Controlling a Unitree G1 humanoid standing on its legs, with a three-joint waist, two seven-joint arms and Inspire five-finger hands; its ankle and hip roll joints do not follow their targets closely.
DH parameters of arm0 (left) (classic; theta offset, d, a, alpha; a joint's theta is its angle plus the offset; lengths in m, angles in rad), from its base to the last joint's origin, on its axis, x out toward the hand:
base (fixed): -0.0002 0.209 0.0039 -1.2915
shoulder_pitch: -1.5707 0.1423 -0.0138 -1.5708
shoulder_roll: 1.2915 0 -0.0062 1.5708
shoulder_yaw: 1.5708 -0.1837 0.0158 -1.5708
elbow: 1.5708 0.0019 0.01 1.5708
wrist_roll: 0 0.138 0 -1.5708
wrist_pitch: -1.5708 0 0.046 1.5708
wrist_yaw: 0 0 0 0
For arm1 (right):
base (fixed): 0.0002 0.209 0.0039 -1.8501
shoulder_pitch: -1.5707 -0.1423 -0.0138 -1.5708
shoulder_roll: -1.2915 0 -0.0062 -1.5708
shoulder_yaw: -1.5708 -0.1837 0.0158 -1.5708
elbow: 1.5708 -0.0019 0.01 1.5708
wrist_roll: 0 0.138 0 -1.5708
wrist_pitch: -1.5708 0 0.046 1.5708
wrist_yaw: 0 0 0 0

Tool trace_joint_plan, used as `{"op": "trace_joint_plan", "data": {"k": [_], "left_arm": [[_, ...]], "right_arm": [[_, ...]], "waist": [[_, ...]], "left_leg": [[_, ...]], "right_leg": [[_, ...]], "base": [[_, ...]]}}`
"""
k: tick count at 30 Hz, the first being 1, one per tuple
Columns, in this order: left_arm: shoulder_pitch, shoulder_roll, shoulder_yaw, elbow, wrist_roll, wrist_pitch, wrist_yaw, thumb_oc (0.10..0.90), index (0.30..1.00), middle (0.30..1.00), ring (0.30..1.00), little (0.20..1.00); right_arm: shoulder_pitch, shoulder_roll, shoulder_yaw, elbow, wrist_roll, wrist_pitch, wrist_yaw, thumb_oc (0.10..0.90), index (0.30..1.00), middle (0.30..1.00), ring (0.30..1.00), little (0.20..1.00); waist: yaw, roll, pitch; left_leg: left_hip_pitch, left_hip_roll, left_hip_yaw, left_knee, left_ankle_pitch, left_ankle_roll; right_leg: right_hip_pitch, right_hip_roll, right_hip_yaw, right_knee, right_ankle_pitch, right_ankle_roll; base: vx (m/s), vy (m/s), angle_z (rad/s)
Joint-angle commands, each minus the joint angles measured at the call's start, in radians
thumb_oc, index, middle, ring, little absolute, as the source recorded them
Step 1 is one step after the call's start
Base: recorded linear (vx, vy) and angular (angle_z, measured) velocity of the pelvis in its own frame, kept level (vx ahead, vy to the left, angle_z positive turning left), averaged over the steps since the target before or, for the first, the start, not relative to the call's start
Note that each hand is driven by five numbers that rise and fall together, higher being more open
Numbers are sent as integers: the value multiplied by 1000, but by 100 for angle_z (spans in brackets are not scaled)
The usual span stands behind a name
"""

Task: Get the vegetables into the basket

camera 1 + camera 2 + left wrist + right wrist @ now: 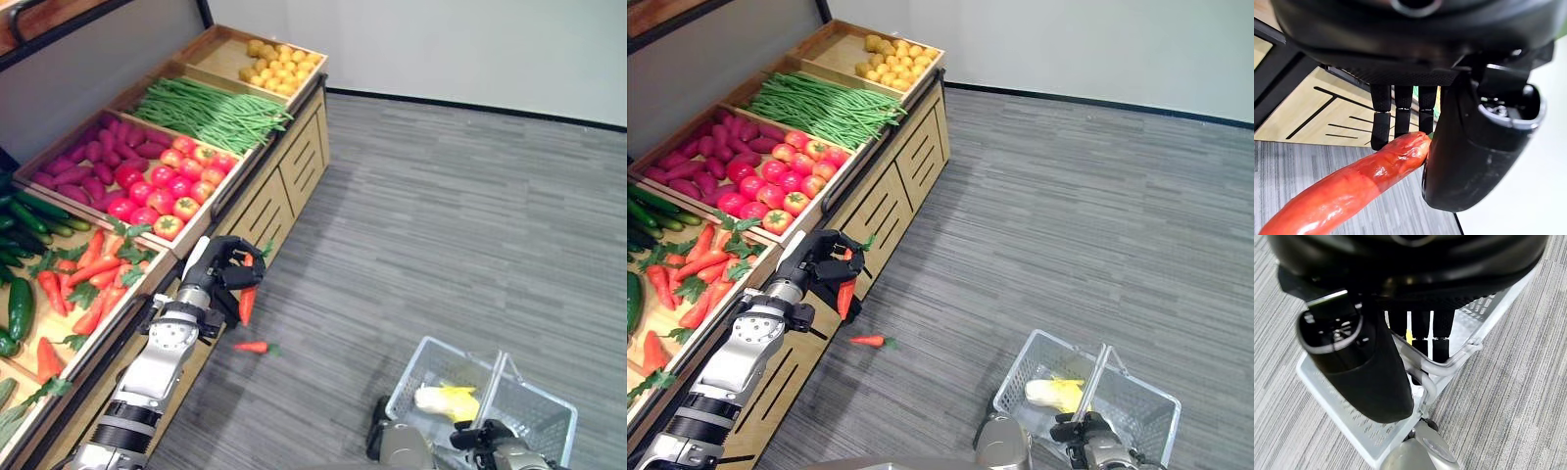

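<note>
Beside the produce stand — left hand [227,266] has a carrot [247,302], basket [534,416] is off to the robot's right.

Left eye view: left hand curled round the carrot's leafy end, long axis hanging near vertical, tip down, just clear of the stand's front. Second carrot [252,347] lies on the floor right below, axis roughly level. Basket sits well apart toward lower right with something pale yellow [446,400] inside; right hand [490,439] at its handle [497,380].
Right eye view: same layout, carrot tray [688,315] behind the left arm.
Left wrist view: fingers [1402,115] and thumb pinch the carrot's top.
Right wrist view: right hand's fingers hooked round the basket handle — closed on it.
Judgement: the coming move is a carry rightward across open floor; the basket is nearer the right arm, so either side must close the gap.
</note>
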Motion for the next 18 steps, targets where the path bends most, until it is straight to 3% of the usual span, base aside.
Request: {"op": "trace_joint_plan", "data": {"k": [1, 3, 5, 6, 7, 8, 9, 15, 16, 18], "left_arm": [[-80, 14, 67, -93, -15, -93, 39, 400, 300, 300, 300, 300], [-76, 11, 67, -96, -23, -101, 38, 400, 300, 300, 300, 300], [-80, 12, 66, -97, -26, -104, 40, 400, 300, 300, 300, 300], [-76, 8, 64, -99, -37, -111, 48, 400, 300, 300, 300, 300], [-77, 8, 64, -99, -38, -111, 48, 400, 300, 300, 300, 300], [-74, 5, 67, -98, -41, -114, 53, 400, 300, 300, 300, 300], [-61, 0, 75, -97, -38, -115, 58, 400, 300, 300, 300, 300], [-45, 7, 79, -98, -38, -115, 58, 400, 300, 300, 300, 300], [-34, 8, 83, -100, -49, -122, 64, 400, 300, 300, 300, 300], [-22, 11, 90, -97, -53, -127, 71, 400, 300, 300, 300, 300]], "right_arm": [[4, -3, 48, 17, -22, -4, -3, 400, 300, 300, 300, 300], [-4, -14, 50, 20, -18, -9, -5, 400, 300, 300, 300, 300], [-13, -23, 50, 22, -14, -12, -5, 400, 300, 300, 300, 300], [-27, -29, 56, 18, -11, -14, -5, 400, 300, 300, 300, 300], [-28, -29, 56, 19, -11, -14, -5, 400, 300, 300, 300, 300], [-36, -31, 62, 19, -10, -14, -4, 400, 300, 300, 300, 300], [-55, -35, 85, 20, -14, -14, 1, 400, 300, 300, 300, 300], [-65, -48, 98, 16, -11, -13, 0, 400, 300, 300, 300, 300], [-73, -51, 104, 12, -14, -17, -2, 400, 300, 300, 300, 300], [-81, -56, 113, 12, -17, -22, -3, 400, 300, 300, 300, 300]], "waist": [[-3, -48, -37], [8, -50, -24], [18, -61, -11], [31, -69, 0], [29, -68, 0], [34, -75, -2], [65, -86, -1], [95, -112, 1], [118, -112, 10], [137, -102, 23]], "left_leg": [[10, -11, -7, 88, 5, -49], [-27, 29, -43, 193, 40, -85], [-73, 47, -88, 269, 101, -91], [-112, 30, -199, 324, 131, -92], [-115, 31, -202, 327, 130, -93], [-127, 10, -252, 328, 131, -80], [-175, -46, -390, 320, 88, -45], [-261, -37, -489, 147, 83, -27], [-308, -49, -581, 98, 118, -35], [-338, -61, -671, 53, 162, -51]], "right_leg": [[137, 20, 52, -107, 7, 125], [148, 49, 68, -119, -10, 103], [152, 60, 63, -132, -6, 74], [156, 73, 102, -140, -9, 60], [155, 73, 100, -140, -10, 60], [152, 75, 117, -145, -12, 56], [161, 89, 184, -149, -27, 56], [192, 80, 287, -176, -34, 74], [206, 86, 335, -186, -40, 72], [217, 96, 389, -196, -46, 71]], "base": [[80, -198, -36], [81, -192, -27], [28, -158, -37], [8, -110, -45], [63, -45, -53], [148, 17, -50], [210, 32, -57], [171, 77, -61], [268, 136, 6], [205, 117, -41]]}}
